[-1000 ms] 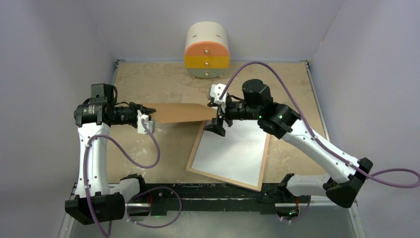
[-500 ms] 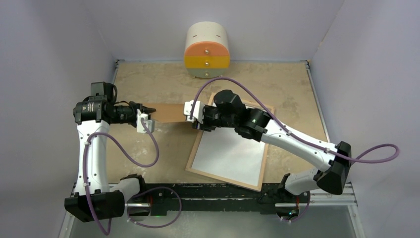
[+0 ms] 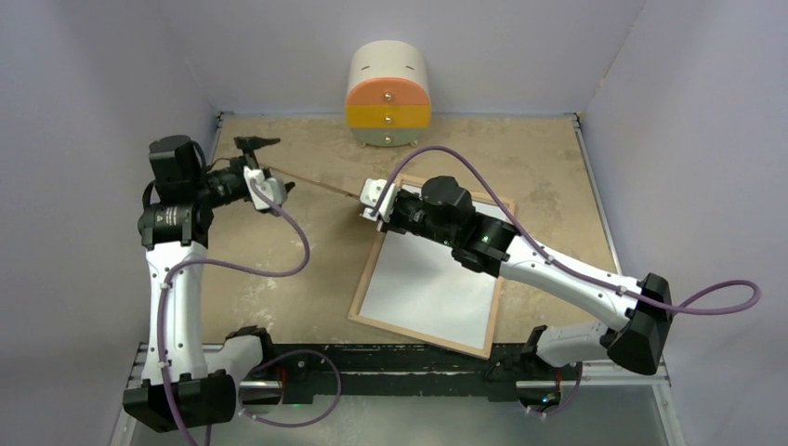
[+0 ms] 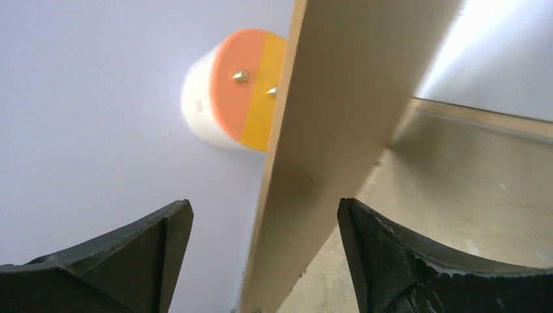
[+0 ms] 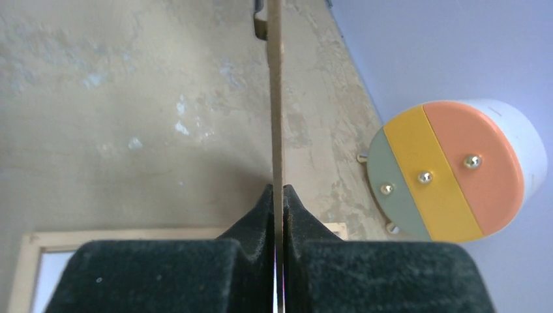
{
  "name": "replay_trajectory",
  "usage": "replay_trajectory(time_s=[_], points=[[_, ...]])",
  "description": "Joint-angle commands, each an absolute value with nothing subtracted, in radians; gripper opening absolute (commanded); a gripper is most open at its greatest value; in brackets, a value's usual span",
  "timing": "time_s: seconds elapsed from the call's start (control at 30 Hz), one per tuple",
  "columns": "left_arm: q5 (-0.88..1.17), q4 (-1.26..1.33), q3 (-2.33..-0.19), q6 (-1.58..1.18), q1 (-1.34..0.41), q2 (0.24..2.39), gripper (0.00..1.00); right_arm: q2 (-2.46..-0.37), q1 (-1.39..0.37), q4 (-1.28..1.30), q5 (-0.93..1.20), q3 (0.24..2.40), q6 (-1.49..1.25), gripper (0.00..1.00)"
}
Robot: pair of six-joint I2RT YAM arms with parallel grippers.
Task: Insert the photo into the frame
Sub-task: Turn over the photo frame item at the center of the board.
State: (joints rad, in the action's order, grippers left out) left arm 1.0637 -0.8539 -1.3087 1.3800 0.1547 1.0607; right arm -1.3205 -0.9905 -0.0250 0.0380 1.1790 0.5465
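Note:
The frame (image 3: 365, 276) lies flat on the table with its wood-coloured rim up and a plain white inside; one corner of it (image 5: 130, 233) shows under the right wrist. The photo is out of view. A plain brown backing board (image 3: 316, 184) hangs edge-on above the table between the two arms. My right gripper (image 3: 369, 200) is shut on the board's right end, its pads pressed on the thin edge (image 5: 276, 98). My left gripper (image 3: 271, 165) is open at the board's left end. The board (image 4: 339, 130) passes between its fingers (image 4: 163, 248) with a gap on both sides.
A round white cabinet with orange, yellow and grey-green drawer fronts (image 3: 388, 93) stands at the back wall, also seen in both wrist views (image 4: 241, 98) (image 5: 450, 169). Lilac walls close in the table on three sides. The arm bases sit on the near rail.
The right gripper moved left along the board and shut on it. The left gripper let go, opened and swung back and up. The board turned from flat to edge-on.

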Motion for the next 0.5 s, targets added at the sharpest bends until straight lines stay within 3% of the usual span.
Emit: replay_trajectory(time_s=[0.0, 0.2, 0.47], points=[[0.92, -0.137, -1.233, 0.687, 0.155, 1.017, 0.88, -1.257, -0.99, -0.232, -0.006, 1.183, 0.33, 0.0], [0.66, -0.207, -1.457, 0.467, 0.174, 1.143, 0.91, -1.291, -0.958, -0.175, -0.05, 1.287, 0.122, 0.0], [0.775, -0.27, -1.618, 0.193, 0.314, 1.273, 0.93, -1.255, -0.673, -0.185, 0.194, 1.339, -0.416, 0.0]])
